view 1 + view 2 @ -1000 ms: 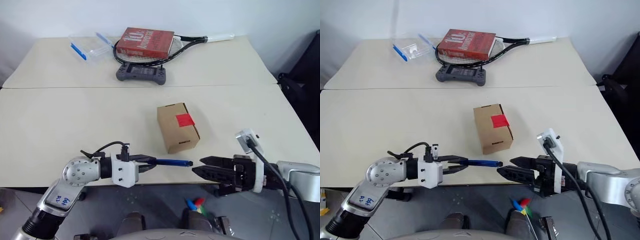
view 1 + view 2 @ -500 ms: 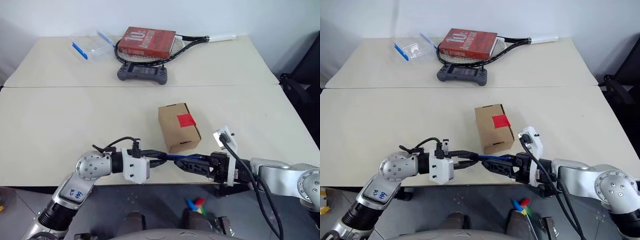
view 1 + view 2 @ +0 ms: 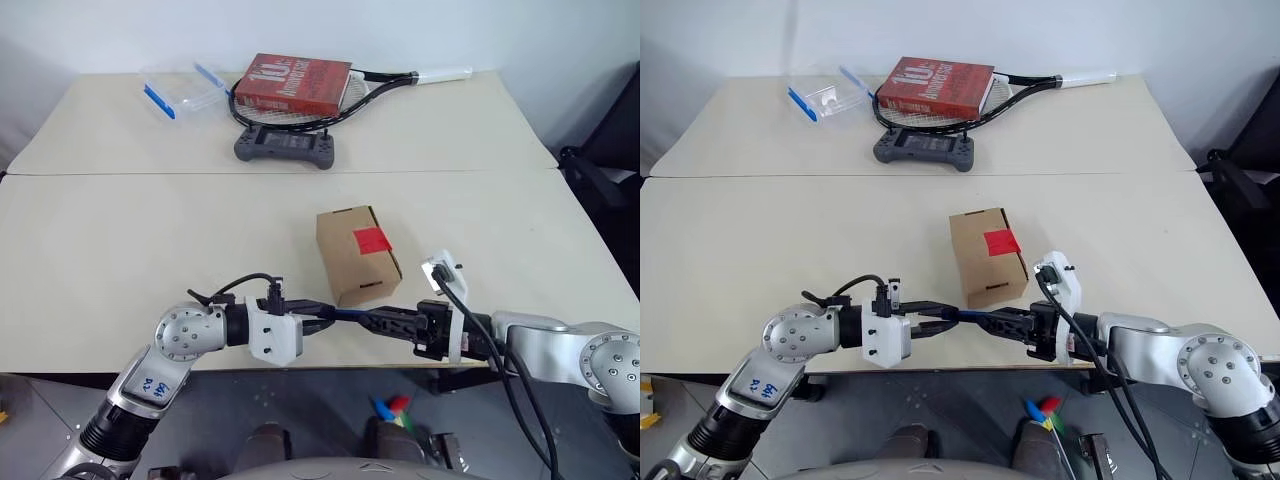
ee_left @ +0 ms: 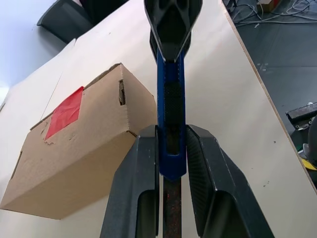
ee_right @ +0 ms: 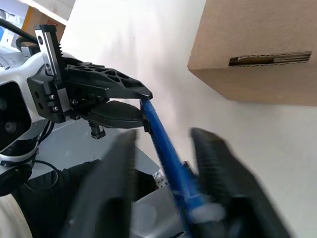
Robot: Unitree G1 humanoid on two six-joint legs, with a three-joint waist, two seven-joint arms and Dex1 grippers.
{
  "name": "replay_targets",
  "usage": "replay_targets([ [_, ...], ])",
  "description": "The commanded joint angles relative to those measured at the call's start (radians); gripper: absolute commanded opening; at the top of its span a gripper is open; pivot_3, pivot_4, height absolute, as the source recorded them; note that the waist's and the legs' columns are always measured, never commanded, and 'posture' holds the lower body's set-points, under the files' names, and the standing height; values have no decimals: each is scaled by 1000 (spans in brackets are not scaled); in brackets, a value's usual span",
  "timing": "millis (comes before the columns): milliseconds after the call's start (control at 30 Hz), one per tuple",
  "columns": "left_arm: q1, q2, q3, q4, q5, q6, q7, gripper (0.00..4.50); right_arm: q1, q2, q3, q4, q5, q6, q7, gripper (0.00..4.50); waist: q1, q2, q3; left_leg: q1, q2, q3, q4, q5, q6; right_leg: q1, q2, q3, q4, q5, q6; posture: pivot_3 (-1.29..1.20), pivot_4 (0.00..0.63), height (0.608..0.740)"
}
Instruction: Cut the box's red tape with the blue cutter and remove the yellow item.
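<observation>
A lab-like test room: plain cream tables (image 3: 150,230) against a bare white wall (image 3: 330,25).

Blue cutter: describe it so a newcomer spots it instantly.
On the near table, at its front edge just before the cardboard box, the left claw and right claw meet tip to tip. The blue cutter is the slim blue pen-shaped bar bridging them, unlike the far plastic container's blue clips.

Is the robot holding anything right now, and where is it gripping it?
The left gripper clamps the blue cutter at one end; the right gripper is around the other end.
</observation>
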Motion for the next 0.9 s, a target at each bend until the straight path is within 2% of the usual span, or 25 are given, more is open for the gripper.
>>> replay_targets([
  [33, -10, -1, 2, -13, 1, -11, 3, 433, -2, 9, -11, -5, -6, 8, 27, 301, 0, 0, 0, 0, 0, 0, 0, 0, 0, 0, 0, 0, 0, 0, 0, 0, 150, 740],
  [67, -10, -1, 2, -13, 0, -12, 1, 433, -2, 11, -13, -4, -9, 9, 29, 134, 0, 0, 0, 0, 0, 0, 0, 0, 0, 0, 0, 0, 0, 0, 0, 0, 150, 740],
  [233, -12, -1, 3, -15, -41, -5, -22, 433, -13, -1, -23, 8, -32, 31, 71, 159, 0, 0, 0, 0, 0, 0, 0, 0, 0, 0, 0, 0, 0, 0, 0, 0, 150, 740],
  [367, 8, 26, 40, -45, -178, 58, -90, 1740, -7, -53, -75, 4, -15, 67, 152, 159, 0, 0, 0, 0, 0, 0, 0, 0, 0, 0, 0, 0, 0, 0, 0, 0, 150, 740],
  [467, 66, 108, 119, -109, -409, 262, -178, 2627, 34, -141, -182, -23, 57, 97, 244, 159, -1, 1, 0, -1, 0, 0, -1, 0, 0, -1, 0, 0, 0, 0, 0, 0, 150, 740],
  [633, 45, 242, 271, -23, -620, 517, -264, 2666, 216, -258, -489, -26, 116, 155, 394, 159, 5, 1, 1, -1, 1, 0, -1, 0, 0, -1, 1, 0, 0, 0, 0, 0, 150, 740],
  [700, -35, 232, 261, 66, -611, 522, -294, 2666, 298, -279, -618, -22, 116, 185, 425, 159, 18, 1, 1, 0, 1, 0, 0, -1, 0, 0, 1, 0, -1, 0, 0, 0, 150, 740],
  [767, -175, 166, 208, 213, -539, 467, -307, 2666, 349, -299, -744, -8, 104, 206, 419, 159, 30, 1, 1, 0, 1, 0, 0, -1, 0, 1, 1, 0, -2, 0, 0, 0, 150, 740],
  [900, -359, 55, 119, 409, -433, 373, -358, 1530, 329, -333, -807, 25, 83, 166, 381, 159, 35, 0, 1, 0, 1, 1, 1, 0, 0, 1, 2, 0, -2, 0, 0, 0, 150, 740],
])
